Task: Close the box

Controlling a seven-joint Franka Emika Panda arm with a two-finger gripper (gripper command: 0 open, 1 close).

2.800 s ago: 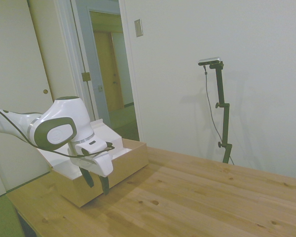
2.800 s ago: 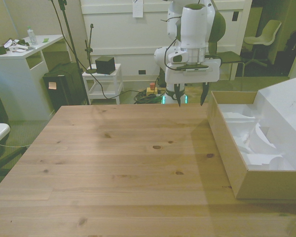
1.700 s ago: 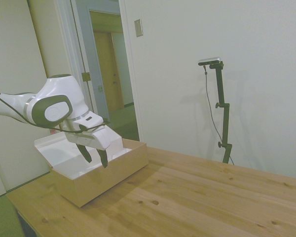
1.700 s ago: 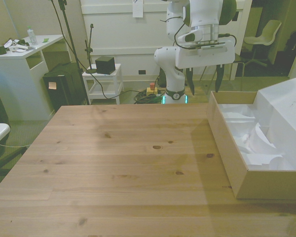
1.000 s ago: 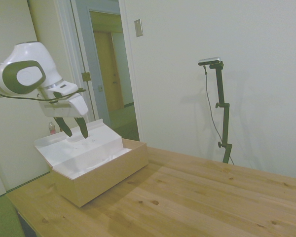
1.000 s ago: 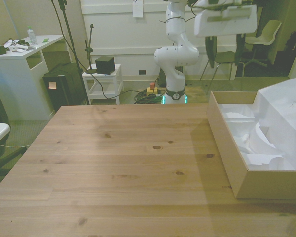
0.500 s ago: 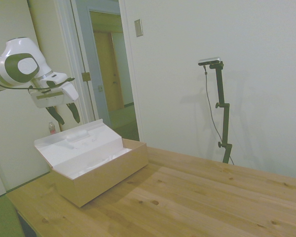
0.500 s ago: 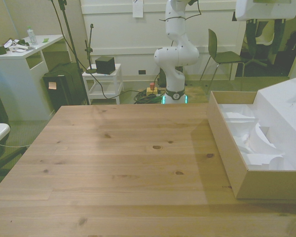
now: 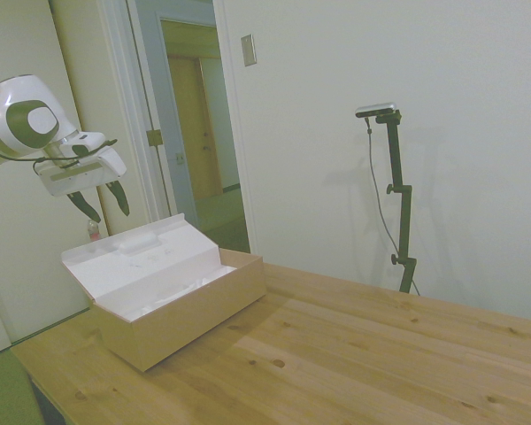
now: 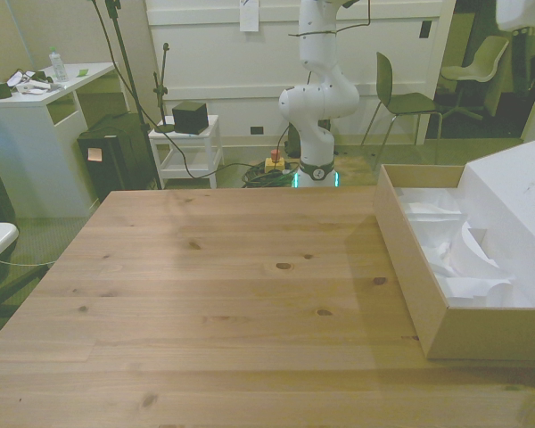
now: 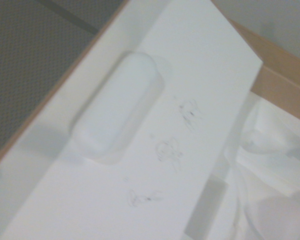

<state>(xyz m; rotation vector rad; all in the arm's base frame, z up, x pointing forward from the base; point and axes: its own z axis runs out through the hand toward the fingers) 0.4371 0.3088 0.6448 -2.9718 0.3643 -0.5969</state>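
We have not yet closed the box point(image 9: 173, 305): it sits at the table's point(image 9: 354, 354) end near the doorway, its lid point(image 9: 137, 261) leaning back, white lining showing. Our gripper point(image 9: 100, 202) hangs above the lid's far edge, jaws parted, empty. The wooden table stands in a pale-walled room; behind the box, a door is open.

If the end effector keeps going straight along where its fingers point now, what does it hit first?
Most likely the white inner face of the box's open lid. The end effector, fingers apart, hangs above it angled downward, and the wrist view looks right onto that lining. Depth is uncertain from the side view.
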